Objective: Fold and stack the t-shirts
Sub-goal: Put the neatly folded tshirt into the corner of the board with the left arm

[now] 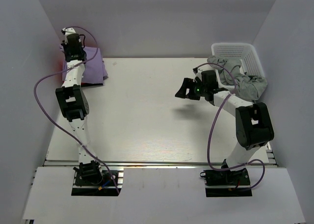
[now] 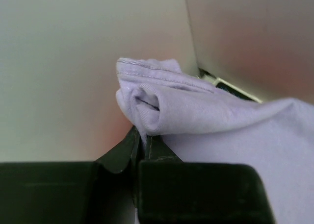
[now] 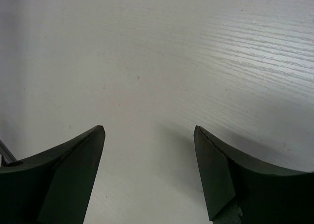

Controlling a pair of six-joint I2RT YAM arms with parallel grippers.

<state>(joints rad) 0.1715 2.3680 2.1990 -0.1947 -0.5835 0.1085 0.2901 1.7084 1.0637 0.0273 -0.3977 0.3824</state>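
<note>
At the bench's (image 1: 147, 131) far left corner, the left claw (image 2: 143, 139) is clamped on a bunched, stitched hem of the lavender t-shirt (image 1: 94, 67). Only the left wrist view shows this pinch, with the fold puckered right at the fingertips. From above the claw is lost behind the arm's own wrist, and the shirt reads as a flattish purple patch lying on that corner of the bench and partly under the arm.

Over the bench's right half, the right claw (image 3: 149, 131) has its fingers spread wide apart with nothing between them. Its wrist view shows only bare white wood grain below.

At the bench's far right corner stands a white lattice basket (image 1: 238, 50). A grey garment (image 1: 245, 84) sits in it and spills over its near rim. Only the top view shows the basket.
</note>
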